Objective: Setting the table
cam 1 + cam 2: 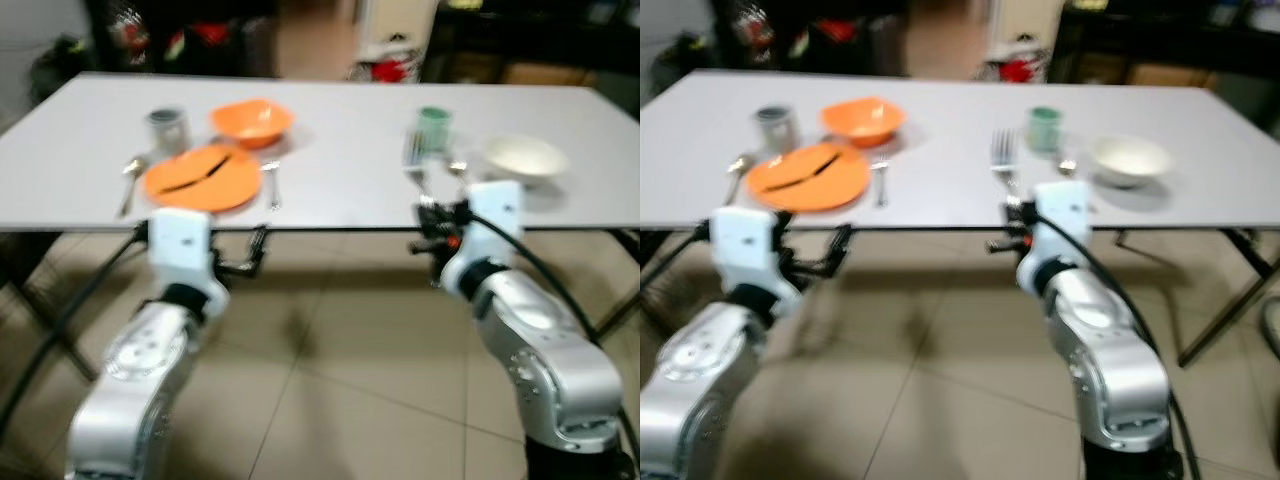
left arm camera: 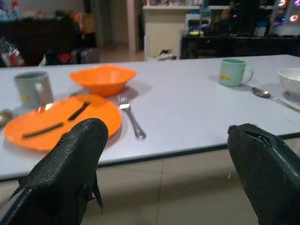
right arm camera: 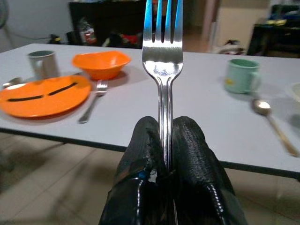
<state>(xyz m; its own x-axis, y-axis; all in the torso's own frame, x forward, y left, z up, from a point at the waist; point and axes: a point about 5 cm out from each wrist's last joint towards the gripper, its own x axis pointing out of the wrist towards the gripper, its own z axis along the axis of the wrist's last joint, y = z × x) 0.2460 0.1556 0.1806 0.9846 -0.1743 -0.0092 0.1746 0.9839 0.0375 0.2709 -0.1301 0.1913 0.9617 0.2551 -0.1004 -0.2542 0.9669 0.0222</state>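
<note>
Big white table (image 1: 330, 150) already has the orange plate (image 1: 200, 180) on the left. Right gripper (image 3: 165, 140) pinches a fork (image 3: 162, 51) upright by the near edge; left gripper (image 2: 164, 154) hangs wide open, holding nothing.

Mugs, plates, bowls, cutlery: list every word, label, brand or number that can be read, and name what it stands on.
No text can be read.
Green mug: a small yellow patch low on its side, too blurred to read.
Grey mug: a faint yellowish mark on its side, unreadable.
Orange plate: two dark strips lie on it, not lettering.
Fork in the right gripper: no stamp can be made out.
</note>
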